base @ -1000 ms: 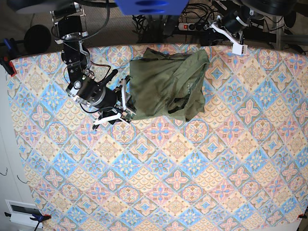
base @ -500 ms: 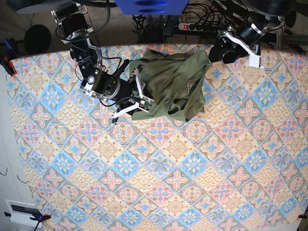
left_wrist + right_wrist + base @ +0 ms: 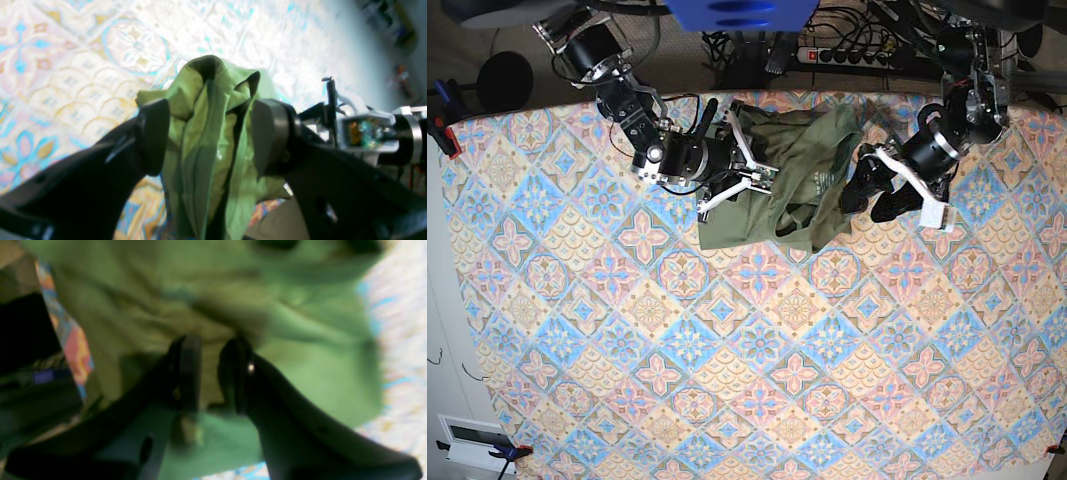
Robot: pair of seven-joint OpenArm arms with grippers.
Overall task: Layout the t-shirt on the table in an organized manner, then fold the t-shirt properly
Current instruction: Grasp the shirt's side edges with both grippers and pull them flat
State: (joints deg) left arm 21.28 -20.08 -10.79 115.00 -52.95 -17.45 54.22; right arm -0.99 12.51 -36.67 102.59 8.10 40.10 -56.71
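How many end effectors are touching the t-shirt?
0. The right end effector is above the t-shirt's left-middle part in the base view; the left end effector is at its right edge.

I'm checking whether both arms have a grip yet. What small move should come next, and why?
Probably lower the left gripper towards the t-shirt's right edge: its jaws stand part open above and beside it, while the right gripper is part open above the cloth, so neither side is held.

Shirt [image 3: 792, 180] lies bunched on table [image 3: 727, 380], near its far edge, centre. Right gripper [image 3: 745, 170] is above the shirt's left part in base view. Left gripper [image 3: 867, 195] is just beside its right edge.
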